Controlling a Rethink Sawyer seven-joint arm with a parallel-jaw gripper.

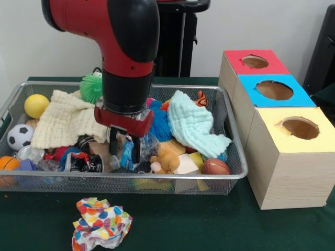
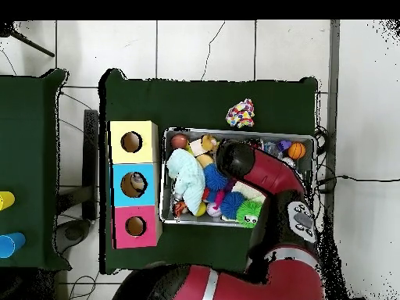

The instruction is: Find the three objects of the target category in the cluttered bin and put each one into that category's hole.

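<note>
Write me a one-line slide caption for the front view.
Sawyer gripper reaches into the cluttered wire mesh bin over clear crinkled plastic, beside three wooden boxes with holes.

Green table (image 1: pixel 209 225), wire bin (image 1: pixel 172 183), three wooden boxes (image 1: pixel 293 162), dotted cloth (image 1: pixel 101 222)

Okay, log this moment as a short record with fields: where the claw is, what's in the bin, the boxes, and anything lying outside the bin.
claw: down inside the bin, fingers straddling crinkly clear plastic; grip not confirmed
bin: wire mesh, cluttered with balls, cloths and plush toys
cloths in bin: cream cloth, light blue cloth
balls: yellow ball, soccer ball
boxes: red-topped box, blue-topped box, yellow-topped box, one round hole each
outside bin: dotted cloth on the green table
</note>
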